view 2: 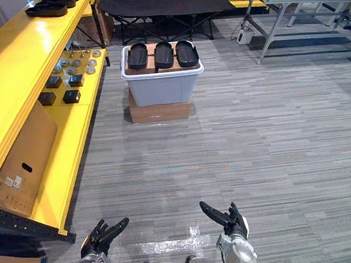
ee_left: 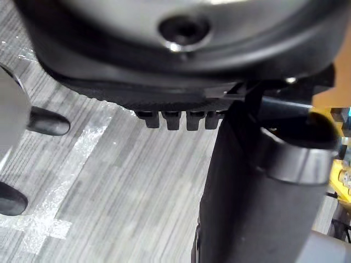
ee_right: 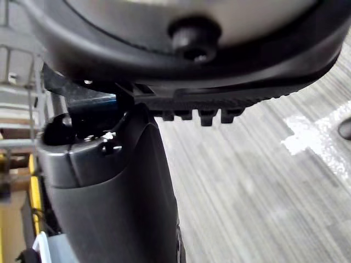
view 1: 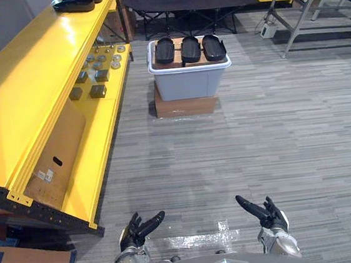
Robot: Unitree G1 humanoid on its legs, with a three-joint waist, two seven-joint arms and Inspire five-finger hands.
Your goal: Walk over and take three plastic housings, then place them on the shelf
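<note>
**Operator:** How far along am I?

**Spotter:** At the very start, as I read it. The three plastic housings (view 1: pixel 190 49) lie side by side on top of the grey bin (view 1: pixel 190 83). The bin sits on a cardboard box (view 1: pixel 185 107), well ahead of you across open floor. None of the three has been picked up.

**Operator:** And my hands?

**Spotter:** Your left hand (view 1: pixel 136 231) and right hand (view 1: pixel 267 215) hang low in front of you. On both, the fingers are straight and spread with the thumb out, and neither holds anything. Past the fingers, your wrist views show bare floor.

**Operator:** Where's the shelf?

**Spotter:** The yellow shelf (view 1: pixel 38 77) runs along your left side. A few dark trays (view 1: pixel 74 4) lie at the far end of its top level. They look like the same kind of part, but I can't tell whether they belong to your count. The lower level holds small metal pieces (view 1: pixel 106 56) and dark blocks (view 1: pixel 98 90), and a cardboard sheet (view 1: pixel 56 160) leans nearer to you.

**Operator:** So what's left?

**Spotter:** All of it, in my judgement. You have to walk to the bin, take the housings, turn to the shelf and set them down. The top level has plenty of bare yellow surface close to you, so finding room shouldn't be a problem.
</note>
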